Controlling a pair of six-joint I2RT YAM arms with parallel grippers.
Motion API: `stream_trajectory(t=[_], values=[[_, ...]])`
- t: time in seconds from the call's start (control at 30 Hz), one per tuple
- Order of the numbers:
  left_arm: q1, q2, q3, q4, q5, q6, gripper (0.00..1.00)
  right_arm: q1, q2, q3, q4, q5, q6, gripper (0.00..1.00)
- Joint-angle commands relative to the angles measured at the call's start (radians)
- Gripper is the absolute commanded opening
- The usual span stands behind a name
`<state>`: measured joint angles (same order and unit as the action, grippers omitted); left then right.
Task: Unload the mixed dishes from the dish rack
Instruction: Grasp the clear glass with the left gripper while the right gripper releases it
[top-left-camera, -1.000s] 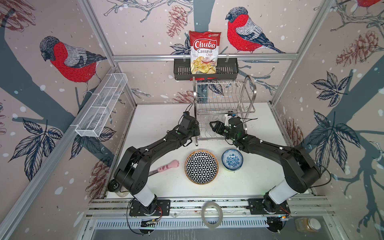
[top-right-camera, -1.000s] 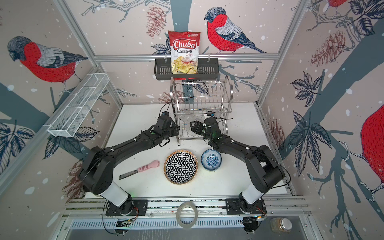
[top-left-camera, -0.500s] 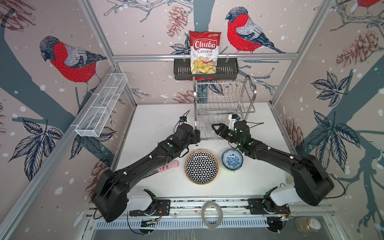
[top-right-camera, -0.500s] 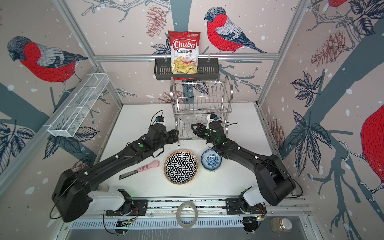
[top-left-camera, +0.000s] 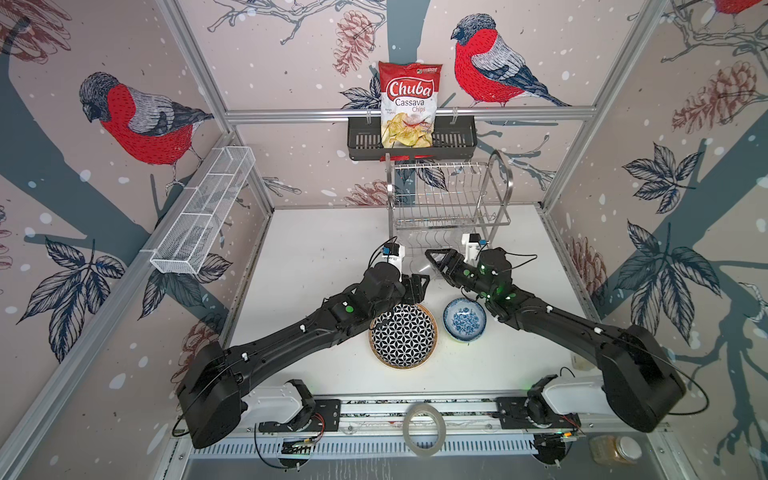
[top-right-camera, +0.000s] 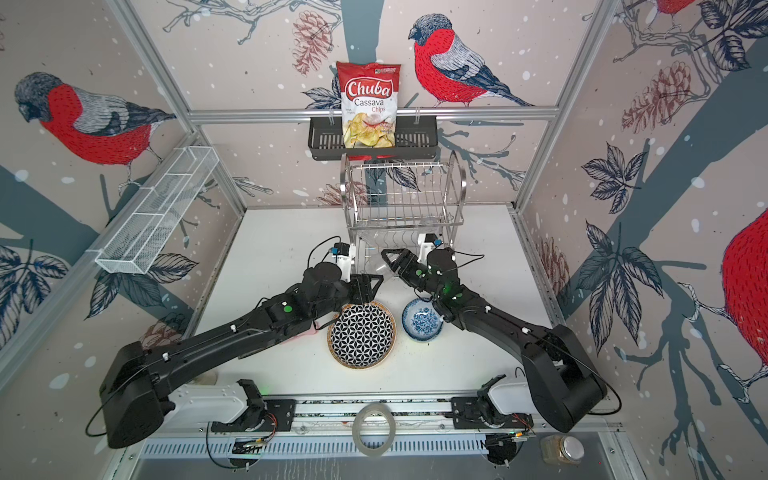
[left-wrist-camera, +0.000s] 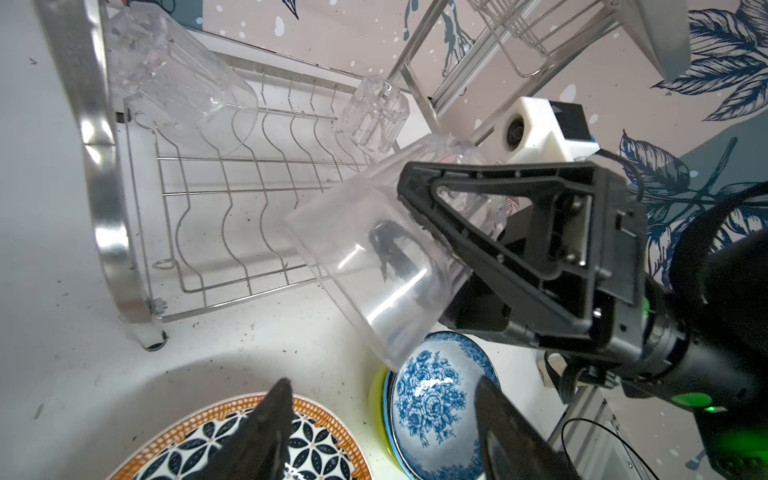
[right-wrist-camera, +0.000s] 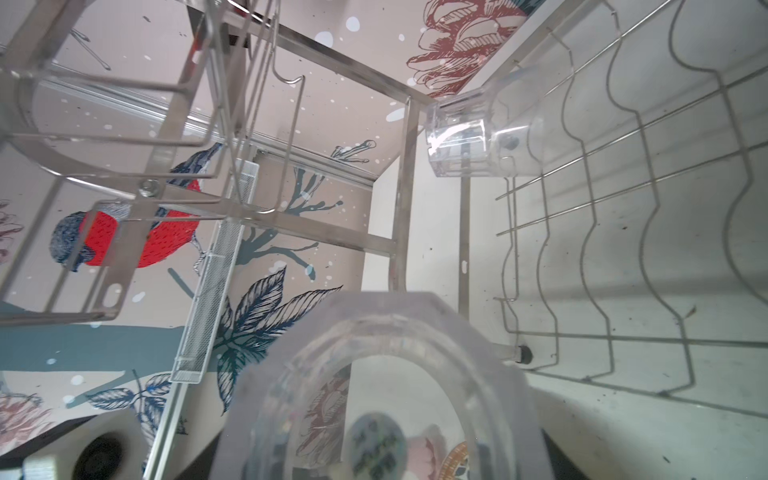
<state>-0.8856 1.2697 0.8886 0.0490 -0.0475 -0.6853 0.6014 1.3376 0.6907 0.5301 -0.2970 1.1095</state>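
Observation:
My right gripper (top-left-camera: 432, 258) is shut on a clear glass (left-wrist-camera: 374, 266), held tilted just in front of the dish rack (top-left-camera: 449, 195). That glass fills the near part of the right wrist view. Two more clear glasses (left-wrist-camera: 178, 87) (left-wrist-camera: 374, 112) lie on the rack's lower wire shelf. My left gripper (left-wrist-camera: 382, 401) is open and empty. It hovers between the geometric plate (top-left-camera: 403, 334) and the blue-floral bowl (top-left-camera: 464, 320), both on the table. The bowl sits in a lime bowl (left-wrist-camera: 376, 390).
A chips bag (top-left-camera: 409, 104) stands in the black wall basket (top-left-camera: 411, 143) above the rack. A white mesh basket (top-left-camera: 203, 216) hangs on the left wall. A tape roll (top-left-camera: 424, 430) and a jar (top-left-camera: 615, 451) sit at the front rail.
My left gripper has drawn back from the rack's left side toward the front, over the plate's far edge, and has risen higher. The right gripper has shifted and risen a little with the glass.

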Motion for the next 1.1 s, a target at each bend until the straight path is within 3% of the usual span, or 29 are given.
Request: stream_trajectory(t=[0.0,0.13,0.27,0.53,0.63,0.73,0.8,0.93,1.03,1.07], values=[[-0.001,0.021,0.014,0.123,0.065,-0.019,0.59,0.002,-0.010,-0.017,0.104,-0.056,0.083,0.20],[-0.001,0.059,0.054,0.133,0.081,-0.012,0.50,0.009,-0.017,-0.042,0.143,-0.072,0.124,0.20],[-0.001,0.078,0.079,0.141,0.081,0.000,0.32,0.015,-0.036,-0.070,0.170,-0.072,0.150,0.20],[-0.001,0.071,0.093,0.150,0.061,0.017,0.06,0.015,-0.080,-0.091,0.161,-0.068,0.161,0.19],[-0.001,0.063,0.096,0.148,0.054,0.023,0.00,0.013,-0.115,-0.092,0.153,-0.064,0.161,0.19],[-0.001,0.053,0.104,0.131,0.045,0.033,0.00,0.013,-0.122,-0.091,0.149,-0.062,0.159,0.21],[-0.001,0.045,0.104,0.110,0.035,0.044,0.00,0.014,-0.126,-0.092,0.145,-0.057,0.159,0.28],[0.000,0.029,0.161,0.016,0.027,0.078,0.00,0.012,-0.125,-0.087,0.136,-0.050,0.154,0.82],[0.000,0.012,0.198,-0.078,0.022,0.105,0.00,0.015,-0.120,-0.070,0.117,-0.048,0.133,1.00],[0.000,0.003,0.207,-0.112,0.018,0.112,0.00,0.015,-0.118,-0.065,0.112,-0.049,0.125,0.99]])
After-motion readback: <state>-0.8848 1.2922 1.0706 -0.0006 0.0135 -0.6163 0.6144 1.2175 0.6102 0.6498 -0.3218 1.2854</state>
